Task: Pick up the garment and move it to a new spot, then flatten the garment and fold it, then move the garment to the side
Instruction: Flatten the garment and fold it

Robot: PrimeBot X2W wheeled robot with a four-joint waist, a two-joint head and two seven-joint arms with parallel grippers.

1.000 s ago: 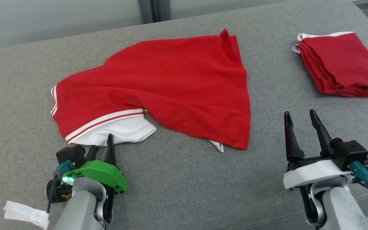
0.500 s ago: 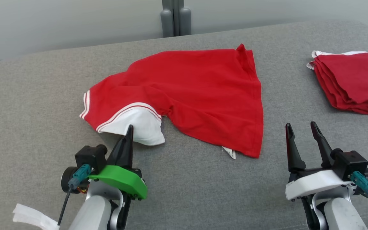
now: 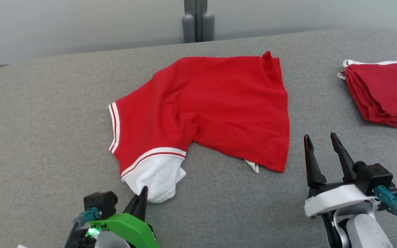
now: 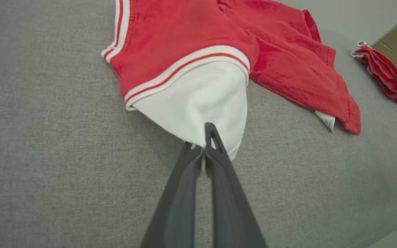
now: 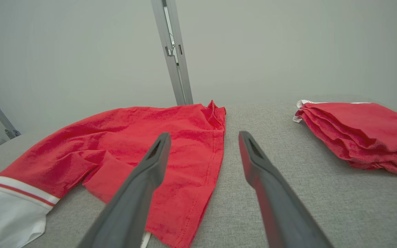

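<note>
Soft, light, drape-prone red shirt [image 3: 219,100]: left gripper [image 4: 202,143] pinches its white trim [image 4: 198,96], a fair edge hold; right gripper [image 3: 319,137] stands wide, empty.

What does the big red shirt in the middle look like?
The red shirt looks like soft knit cloth. It is bright red, with a white panel edged in red and white stripes, a striped cuff on one side and a small white label at its hem. It lies loosely spread, wrinkled and unfolded, on the grey padded surface. The left gripper is shut on the white panel's near edge, pinching it.
</note>
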